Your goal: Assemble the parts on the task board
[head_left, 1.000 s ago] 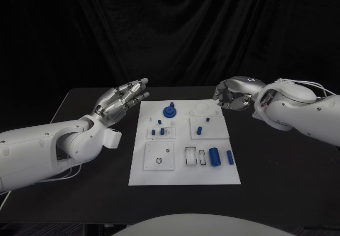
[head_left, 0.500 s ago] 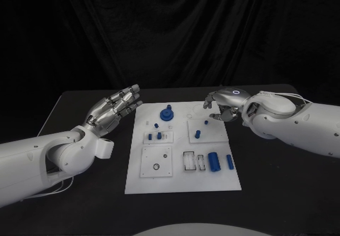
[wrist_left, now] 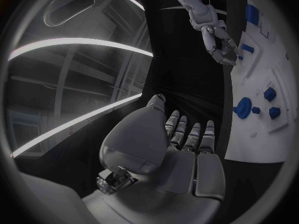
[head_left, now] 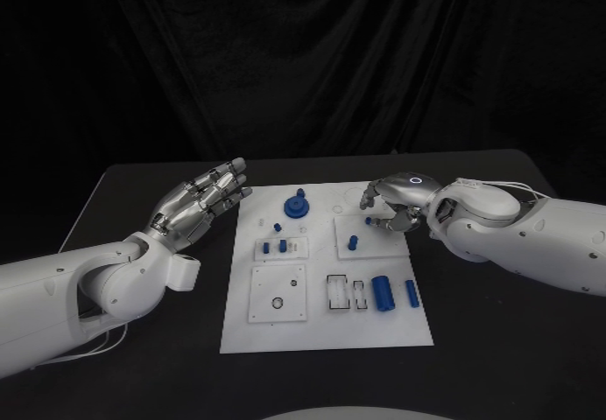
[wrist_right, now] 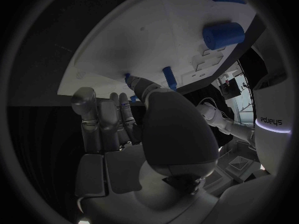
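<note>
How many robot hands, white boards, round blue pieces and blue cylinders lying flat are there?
Robot hands: 2, the left robot hand and the right robot hand
White task board: 1
Round blue piece: 1
Blue cylinders lying flat: 2, the thick cylinder and the thin cylinder
Total: 6

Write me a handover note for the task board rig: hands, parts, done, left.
Left hand: open, fingers spread, raised beside the task board's left edge, holding nothing.
Right hand: fingers curled, over the board's far right corner by a small blue peg; whether it touches or holds a part cannot be told.
Parts: blue gear-like piece at the far middle; small blue pieces on the left-middle plate; blue peg on the right-middle plate; large blue cylinder and slimmer one lying near the right edge.
Done: cannot tell what is seated.
Left: the two lying cylinders look unplaced.
</note>
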You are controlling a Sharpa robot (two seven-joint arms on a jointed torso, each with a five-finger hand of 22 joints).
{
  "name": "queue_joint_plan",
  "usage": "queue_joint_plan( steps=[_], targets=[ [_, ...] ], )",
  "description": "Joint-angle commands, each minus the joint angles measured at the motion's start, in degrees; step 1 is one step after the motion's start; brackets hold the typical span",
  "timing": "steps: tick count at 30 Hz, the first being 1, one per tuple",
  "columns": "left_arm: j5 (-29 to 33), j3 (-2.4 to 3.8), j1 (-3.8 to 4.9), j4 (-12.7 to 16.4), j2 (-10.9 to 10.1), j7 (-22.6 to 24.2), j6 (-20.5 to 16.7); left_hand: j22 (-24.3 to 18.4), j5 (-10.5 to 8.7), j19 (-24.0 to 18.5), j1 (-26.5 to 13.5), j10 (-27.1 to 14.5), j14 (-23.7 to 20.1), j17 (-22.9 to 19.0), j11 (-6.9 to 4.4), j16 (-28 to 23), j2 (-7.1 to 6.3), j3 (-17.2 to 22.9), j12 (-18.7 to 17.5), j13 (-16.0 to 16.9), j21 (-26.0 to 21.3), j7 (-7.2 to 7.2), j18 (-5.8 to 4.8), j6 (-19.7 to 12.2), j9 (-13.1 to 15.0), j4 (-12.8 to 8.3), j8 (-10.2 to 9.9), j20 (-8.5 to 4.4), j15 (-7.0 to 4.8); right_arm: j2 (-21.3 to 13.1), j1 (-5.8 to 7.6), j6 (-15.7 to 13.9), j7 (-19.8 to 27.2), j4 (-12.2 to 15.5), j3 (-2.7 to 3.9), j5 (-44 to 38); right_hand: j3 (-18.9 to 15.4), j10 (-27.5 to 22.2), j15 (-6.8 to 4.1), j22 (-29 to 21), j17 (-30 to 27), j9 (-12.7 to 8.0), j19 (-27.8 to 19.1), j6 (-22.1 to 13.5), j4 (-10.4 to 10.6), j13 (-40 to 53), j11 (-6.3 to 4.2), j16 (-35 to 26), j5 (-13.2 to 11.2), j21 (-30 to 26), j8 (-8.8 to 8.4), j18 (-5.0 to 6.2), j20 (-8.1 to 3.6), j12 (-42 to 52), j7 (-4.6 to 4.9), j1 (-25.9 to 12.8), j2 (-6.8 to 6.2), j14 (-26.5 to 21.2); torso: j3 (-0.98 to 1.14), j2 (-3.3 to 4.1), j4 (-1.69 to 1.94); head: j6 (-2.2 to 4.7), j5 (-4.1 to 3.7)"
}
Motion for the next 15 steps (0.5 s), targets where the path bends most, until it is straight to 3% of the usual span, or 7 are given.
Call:
queue_joint_plan(
  steps=[1, 8, 10, 13, 15],
  targets=[
    [0.29, 0.05, -0.04, -0.07, 0.08, 10.82, 1.06, -0.29, 0.32, -0.20, 0.45, -0.08, -0.05, -0.09, 0.46, -0.32, 0.16, 0.00, -0.33, -0.06, -0.30, 0.09, 0.30, -0.39, -0.09, -0.54, -0.17, 0.37, 0.21, -0.03, -0.32, 0.73, -1.02, 0.13, 0.05, 0.16, -0.22, 0.50, 0.01, 4.71, 0.21, -0.06, 0.45, 0.53, 0.00, -0.39, -0.13, 0.33, -0.03, 0.32, -0.40, -0.94, 0.01, -0.35, 0.06, -0.47, 0.11, 0.42, 0.00, 0.04, -0.02, -0.03, -0.07],
    [0.29, 0.05, -0.05, -0.33, 0.16, 10.56, 1.46, -0.68, 0.75, -0.09, 0.52, -0.32, -0.06, -0.08, 2.02, -0.37, 0.36, 0.15, -0.58, -0.03, -0.27, 0.36, 0.22, -0.24, -0.25, -1.05, -0.11, -0.34, -0.27, 0.20, -0.84, 0.85, -0.62, -0.22, 0.05, 0.42, 0.39, 1.67, -0.07, 4.95, -0.19, -0.16, 0.85, 1.66, -1.02, -1.97, -0.13, 0.59, 1.83, 0.47, -1.65, -0.97, -0.02, -1.45, 0.01, 0.27, 0.18, 0.62, -0.10, -0.04, -0.13, -0.19, 0.21],
    [0.29, 0.05, -0.05, -0.38, 0.18, 10.49, 1.57, -0.68, 0.83, -0.04, 0.58, -0.37, -0.06, -0.08, 2.33, -0.39, 0.40, 0.22, -0.60, -0.03, -0.26, 0.43, 0.16, -0.29, -0.30, -1.21, -0.11, -0.27, -0.16, 0.28, -0.92, 0.80, -0.55, -0.34, 0.05, 0.43, 1.31, 4.16, -0.47, 5.28, -0.21, 0.36, 1.35, 3.99, -1.56, -2.89, -0.53, 0.83, 3.49, 1.01, -1.33, -1.07, -0.26, -1.67, -0.18, 0.55, 0.41, 0.91, -0.12, -0.03, -0.11, -0.23, 0.23],
    [0.29, 0.05, -0.05, -0.50, 0.24, 10.30, 1.89, -0.55, 0.94, 0.09, 0.71, -0.36, 0.03, -0.05, 2.72, -0.29, 0.51, 0.40, -0.53, 0.00, -0.21, 0.54, 0.11, -0.10, -0.32, -1.49, -0.08, -0.06, 0.08, 0.46, -1.05, 0.48, -0.26, -0.63, 0.05, 0.45, 1.86, 6.26, -1.00, 5.56, -0.11, 1.11, 1.79, 6.66, -1.94, -3.44, -1.17, 1.04, 4.16, 1.50, -0.47, -1.14, -0.67, -1.64, 0.18, 0.64, 0.73, 1.23, -0.09, -0.02, -0.15, -0.34, 0.32],
    [0.29, 0.05, -0.05, -0.60, 0.29, 10.14, 2.12, -0.38, 1.02, 0.25, 0.82, -0.30, 0.15, -0.02, 3.01, -0.17, 0.59, 0.58, -0.46, 0.02, -0.16, 0.69, 0.11, -0.02, -0.36, -1.75, -0.05, 0.23, 0.36, 0.59, -1.13, 0.35, -0.17, -0.83, 0.05, 0.46, 2.24, 8.28, -1.47, 5.98, 0.38, 1.78, 2.58, 8.35, -2.39, -3.89, -1.75, 1.34, 4.80, 2.50, 0.05, -1.35, -1.18, -1.59, -0.17, 0.76, 0.96, 1.84, -0.07, -0.02, -0.20, -0.46, 0.43]
  ],
)
